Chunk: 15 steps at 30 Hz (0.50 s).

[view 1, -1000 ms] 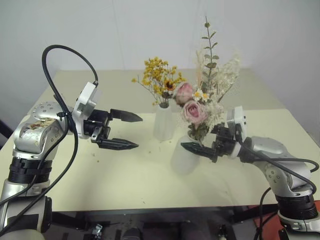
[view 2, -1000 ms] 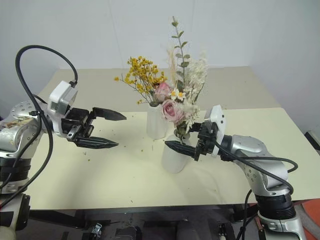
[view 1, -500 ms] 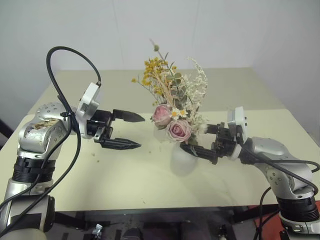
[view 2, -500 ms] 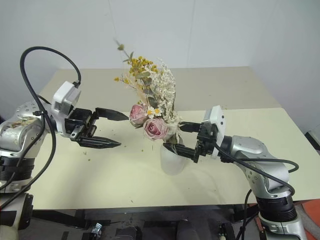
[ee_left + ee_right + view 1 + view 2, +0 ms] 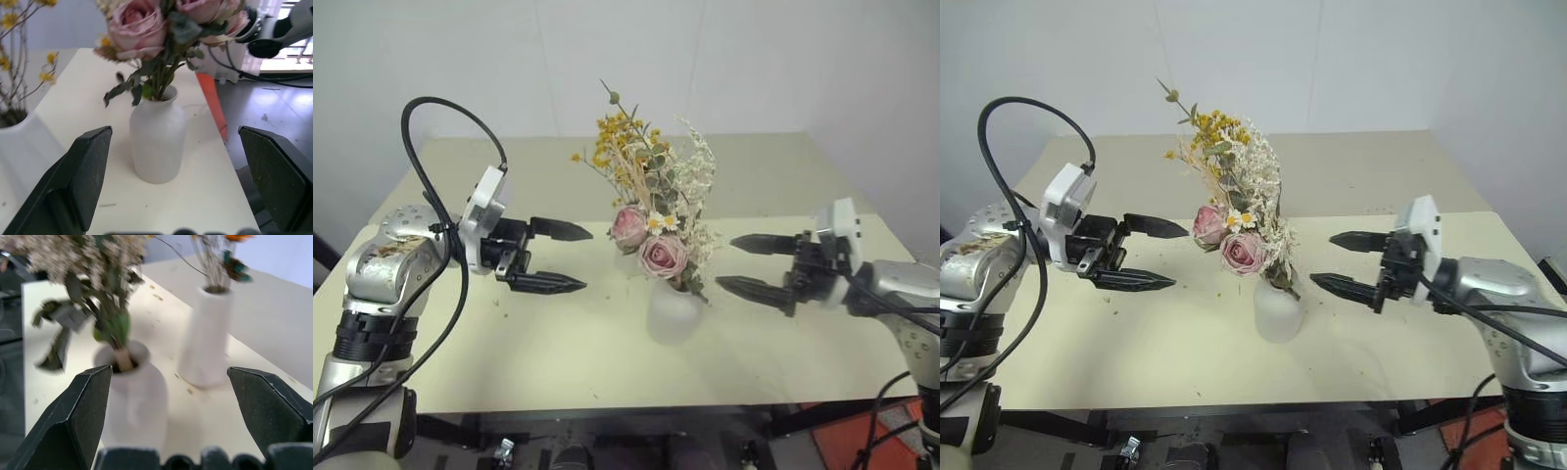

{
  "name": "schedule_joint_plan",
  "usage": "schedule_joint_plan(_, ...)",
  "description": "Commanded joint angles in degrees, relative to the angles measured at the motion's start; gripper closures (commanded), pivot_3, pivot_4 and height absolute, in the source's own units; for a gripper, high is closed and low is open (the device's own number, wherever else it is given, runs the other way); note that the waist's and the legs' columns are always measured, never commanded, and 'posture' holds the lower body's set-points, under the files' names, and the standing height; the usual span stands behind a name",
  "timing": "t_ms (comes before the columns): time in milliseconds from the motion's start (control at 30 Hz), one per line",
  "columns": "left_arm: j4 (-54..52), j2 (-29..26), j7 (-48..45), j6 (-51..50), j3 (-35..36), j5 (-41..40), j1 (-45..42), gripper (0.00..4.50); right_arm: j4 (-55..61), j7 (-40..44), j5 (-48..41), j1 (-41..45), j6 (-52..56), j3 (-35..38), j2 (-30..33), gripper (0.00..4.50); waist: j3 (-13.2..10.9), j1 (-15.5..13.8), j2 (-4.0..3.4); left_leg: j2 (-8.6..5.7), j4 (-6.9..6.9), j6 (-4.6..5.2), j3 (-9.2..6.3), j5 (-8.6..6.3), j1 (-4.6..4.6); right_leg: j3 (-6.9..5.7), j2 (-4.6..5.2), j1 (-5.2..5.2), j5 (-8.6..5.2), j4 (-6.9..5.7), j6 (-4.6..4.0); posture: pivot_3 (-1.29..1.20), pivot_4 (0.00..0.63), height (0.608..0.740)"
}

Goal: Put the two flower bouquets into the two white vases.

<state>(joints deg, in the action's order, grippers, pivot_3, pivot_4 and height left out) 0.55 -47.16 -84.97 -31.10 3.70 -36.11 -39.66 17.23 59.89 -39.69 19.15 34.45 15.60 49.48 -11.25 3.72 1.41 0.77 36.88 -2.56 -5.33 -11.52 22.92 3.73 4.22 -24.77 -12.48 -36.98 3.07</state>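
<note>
The pink rose bouquet (image 5: 658,233) stands with its stems in the squat white vase (image 5: 674,313) at the table's middle and leans to the left. Behind it, the yellow bouquet (image 5: 1210,137) sits in the tall slim vase (image 5: 208,338), which the roses largely hide in the eye views. My left gripper (image 5: 587,258) hovers open to the left of the roses, with nothing between its fingers. Just to the right of the squat vase, my right gripper (image 5: 724,261) is open and empty, its fingertips pointing at the vase.
The cream table (image 5: 558,343) has bare room in front of the vases and on both sides. Small flower crumbs (image 5: 1112,311) lie on its left part. The table's front edge drops to the floor (image 5: 264,112) in front of the squat vase.
My right gripper drew back to the right, away from the squat vase. The rose bouquet tipped from upright to leaning left. The left gripper stayed put.
</note>
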Motion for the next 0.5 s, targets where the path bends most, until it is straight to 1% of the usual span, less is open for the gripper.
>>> schedule_joint_plan(33,-3.01,-1.81,2.31,-0.58,3.91,-1.47,2.35,0.00,-0.15,1.28,-0.84,-2.29,-1.19,5.40,2.38,0.03,0.00,0.00,0.00,0.00,0.00,0.00,0.00,0.00,0.00,0.00,0.00,0.00,0.00,0.00,0.00,0.00,0.150,0.740)
schedule_joint_plan(233,-7.81,-2.32,7.36,-2.74,8.22,-3.26,9.75,0.00,0.19,0.19,-0.45,-8.35,-0.44,10.66,3.78,0.03,0.00,-0.06,0.01,0.01,0.00,0.00,0.00,0.00,-0.18,0.00,0.01,0.23,-0.02,0.04,0.02,0.00,0.150,0.740)
schedule_joint_plan(333,-10.77,-1.90,11.13,-4.28,11.00,-4.77,14.06,0.00,1.06,-1.94,-0.15,-10.67,-0.60,12.67,3.16,0.03,-0.01,-0.05,0.01,0.02,-0.02,0.03,0.01,-0.03,-0.40,-0.01,0.01,0.50,-0.04,0.18,0.04,0.00,0.150,0.740)
schedule_joint_plan(500,-16.14,-0.30,16.98,-6.18,14.79,-7.29,22.10,0.00,3.96,-6.56,0.84,-14.98,-1.78,14.22,0.29,0.03,0.01,-0.13,0.04,0.03,-0.03,0.03,0.02,-0.03,-0.49,0.00,0.00,0.59,-0.05,0.21,0.04,0.00,0.150,0.740)
